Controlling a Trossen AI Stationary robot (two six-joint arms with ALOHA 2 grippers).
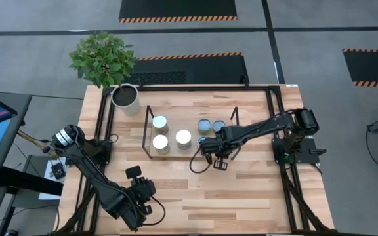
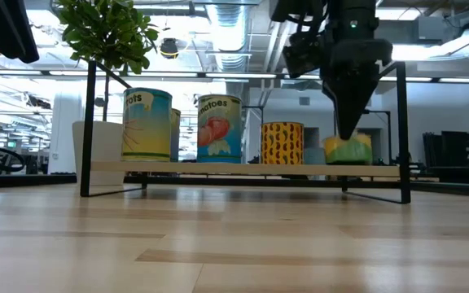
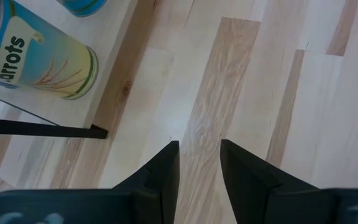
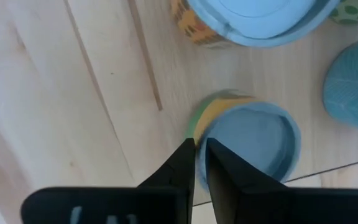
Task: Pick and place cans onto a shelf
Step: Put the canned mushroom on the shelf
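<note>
**Right tool closed above a can at the shelf's front edge**

The right tool (image 4: 196, 163) hangs over the low light-wood shelf with thin black wire uprights (image 1: 192, 152), near its right end. Its two dark fingers are nearly pressed together, with only a thin slit between them and nothing held. In the right wrist view the tips lie just at the rim of a small tin with a pale blue top and a yellow-and-green side (image 4: 247, 146); whether they touch it cannot be told. In the low view the same tin (image 2: 348, 150) is partly hidden behind the descending arm.

Beside that tin stand further pale-blue-topped cans, cut off by the edge of the right wrist view: an orange-patterned one (image 4: 260, 22) and a blue one (image 4: 353, 84). From above, two blue tops (image 1: 211, 126) sit just beside the arm, which covers part of the shelf there. Three white-topped cans (image 1: 161, 133) stand toward the shelf's left end; the low view shows a carrot label (image 2: 146, 124), a tomato label (image 2: 219, 128) and a yellow can with black marks (image 2: 282, 143).

The left tool (image 3: 199, 163) waits at the near left of the wooden desk (image 1: 254, 190), well apart from the shelf, fingers slightly apart and empty.

A white pot with a green plant (image 1: 125, 97) stands at the desk's far left corner.
</note>
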